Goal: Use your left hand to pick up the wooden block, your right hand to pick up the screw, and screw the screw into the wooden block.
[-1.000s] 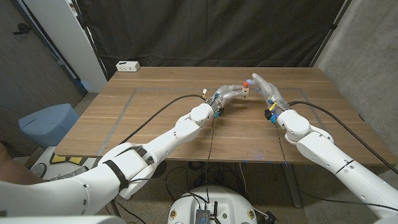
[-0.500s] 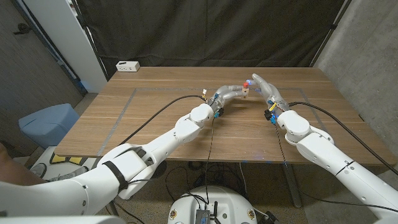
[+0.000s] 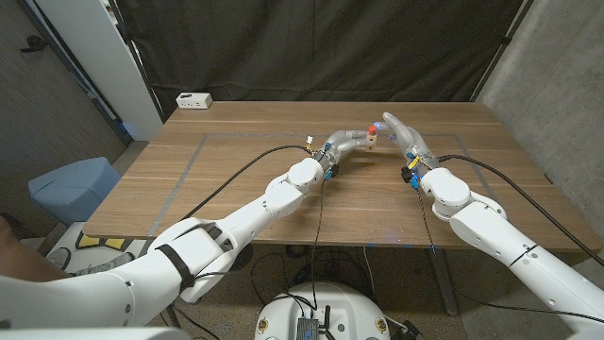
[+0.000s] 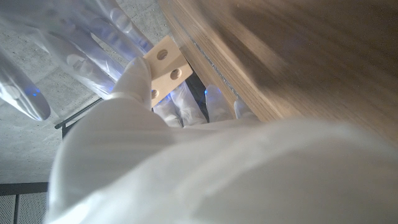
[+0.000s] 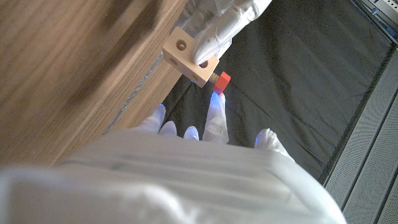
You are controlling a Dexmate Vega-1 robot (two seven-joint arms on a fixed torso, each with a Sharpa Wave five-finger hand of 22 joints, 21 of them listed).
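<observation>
- Block (image 5: 189, 55): held above the table (image 3: 236, 179) near its far middle, off the surface, likely so the screw can be turned freely.
- Screw (image 5: 222, 79): red head protrudes from one block face; shank seated in a hole.
- Left hand (image 3: 347, 142): grips the block.
- Right hand (image 3: 404, 137): fingertips (image 5: 216, 102) at the screw head; firm grip cannot be confirmed.

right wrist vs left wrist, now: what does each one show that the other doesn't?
Right wrist alone: the red-headed screw seated in one face of the wooden block, with a fingertip of the right robot hand just beside its head; whether it touches is unclear.
Left wrist alone: a block face with three empty holes, seen past the left robot hand, and the right hand's blurred fingers beyond it.
Both: the block held off the table by the left robot hand, with the table's edge close by.
</observation>
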